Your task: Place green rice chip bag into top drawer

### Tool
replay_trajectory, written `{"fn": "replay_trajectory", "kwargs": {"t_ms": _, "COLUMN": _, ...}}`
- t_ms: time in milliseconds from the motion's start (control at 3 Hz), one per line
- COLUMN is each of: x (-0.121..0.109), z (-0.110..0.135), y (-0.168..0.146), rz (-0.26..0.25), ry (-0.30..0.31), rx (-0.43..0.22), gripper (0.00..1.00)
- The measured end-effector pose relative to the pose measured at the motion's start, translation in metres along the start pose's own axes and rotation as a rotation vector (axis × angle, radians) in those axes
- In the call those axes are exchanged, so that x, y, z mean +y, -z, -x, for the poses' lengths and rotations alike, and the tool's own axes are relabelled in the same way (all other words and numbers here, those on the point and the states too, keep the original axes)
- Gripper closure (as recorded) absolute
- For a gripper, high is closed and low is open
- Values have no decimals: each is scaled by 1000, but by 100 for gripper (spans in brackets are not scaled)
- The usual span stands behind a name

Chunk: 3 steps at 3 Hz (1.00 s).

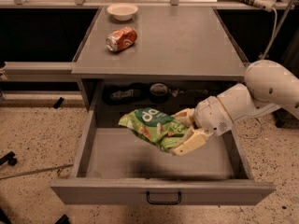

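Note:
The green rice chip bag (150, 126) is crinkled, with white lettering, and hangs over the open top drawer (159, 160), a little above its floor near the middle. My gripper (185, 132) reaches in from the right on a white arm and is shut on the bag's right end, one cream finger above it and one below. The drawer is pulled fully out; its grey front panel carries a small black handle (163, 199) at the centre.
A red-orange soda can (121, 38) lies on its side on the grey table top (187, 41), with a white bowl (122, 10) behind it. Dark items (135, 93) sit in the shadowed recess behind the drawer. Speckled floor lies on both sides.

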<state>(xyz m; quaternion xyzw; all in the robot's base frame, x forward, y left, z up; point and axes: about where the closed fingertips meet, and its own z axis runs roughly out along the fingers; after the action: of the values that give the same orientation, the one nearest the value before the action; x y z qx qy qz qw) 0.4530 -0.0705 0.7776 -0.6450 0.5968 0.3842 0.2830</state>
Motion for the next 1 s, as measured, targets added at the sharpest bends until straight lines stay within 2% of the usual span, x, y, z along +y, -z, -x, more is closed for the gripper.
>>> {"fn": "replay_trajectory", "kwargs": {"t_ms": 333, "x": 3, "z": -4, "y": -7, "rz": -27, "ry": 28, "rx": 21, "gripper": 100}}
{"fn": "replay_trajectory", "kwargs": {"t_ms": 667, "x": -3, "z": -29, "y": -28, "rz": -99, "ry": 40, "rx": 64, "gripper": 100}}
{"fn": "replay_trajectory", "kwargs": {"t_ms": 1000, "x": -29, "z": -70, "y": -53, "rz": -195, "ry": 6, "rx": 106, "gripper": 100}}
